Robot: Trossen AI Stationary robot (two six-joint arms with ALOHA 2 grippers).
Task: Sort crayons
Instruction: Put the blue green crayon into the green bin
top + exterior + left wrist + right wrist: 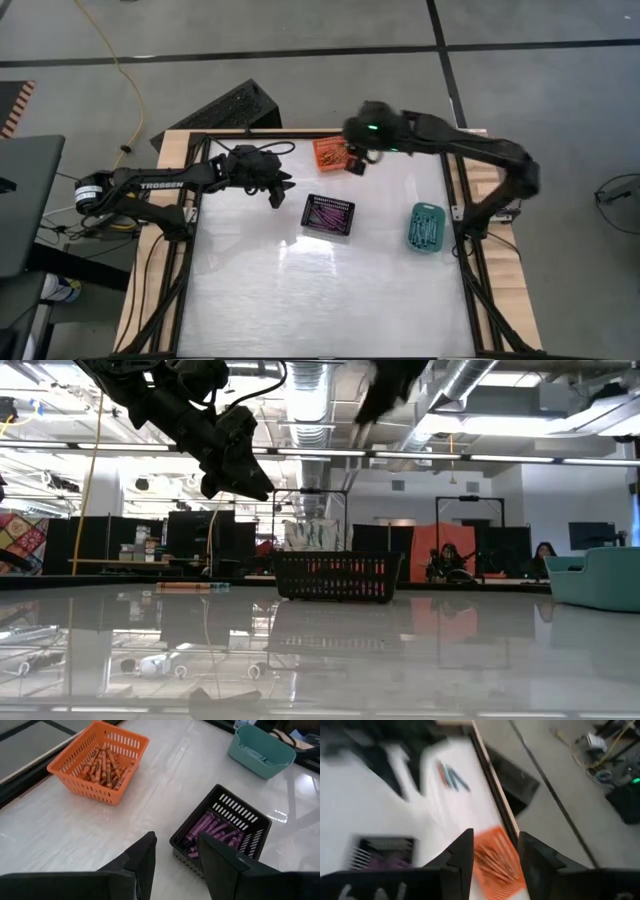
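Orange-red crayons (104, 764) lie in the orange basket (330, 153) at the table's far side. Purple crayons (212, 827) fill the black basket (329, 214) in the middle, and teal-blue crayons (427, 228) lie in the teal basket (426, 226) at the right. A few loose crayons (451, 776), orange and blue, lie on the table near its far edge. My left gripper (177, 855) hangs open left of the black basket, above the table. My right gripper (495, 852) is open, high over the orange basket, with nothing between its fingers.
A wooden frame with black rails (462, 190) borders the white tabletop. The table's near half (320, 300) is bare glossy surface. A dark keyboard-like object (225, 108) lies on the floor beyond the far left corner.
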